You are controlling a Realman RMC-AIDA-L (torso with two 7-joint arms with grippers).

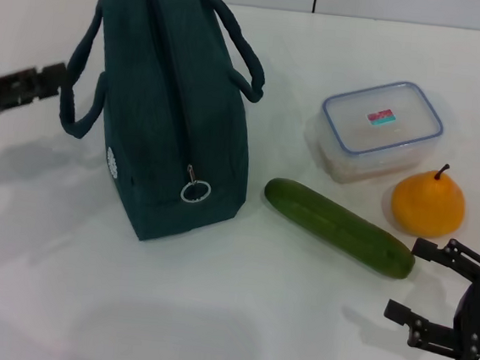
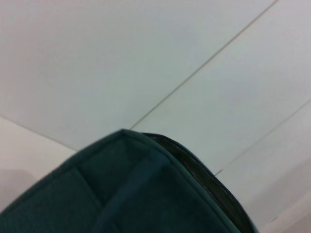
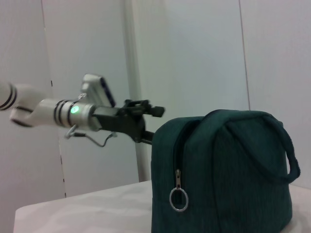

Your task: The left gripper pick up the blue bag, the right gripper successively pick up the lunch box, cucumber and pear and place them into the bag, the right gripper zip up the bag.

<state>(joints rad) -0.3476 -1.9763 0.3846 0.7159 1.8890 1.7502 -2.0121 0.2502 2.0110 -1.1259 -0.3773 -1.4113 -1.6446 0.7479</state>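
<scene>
Teal-blue bag (image 1: 174,114) is standing unzipped beside my left gripper (image 1: 50,77).
My right gripper (image 1: 442,293) is hovering open by the cucumber (image 1: 338,226); left jaws: open.

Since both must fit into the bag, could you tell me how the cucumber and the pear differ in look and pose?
The cucumber is long, slim and dark green; the pear is squat, rounded and orange-yellow. The cucumber lies flat and slanted across the table, while the pear sits upright with its dark stem up. The cucumber lies nearer the blue bag than the pear. Both rest ungripped on the table.
</scene>
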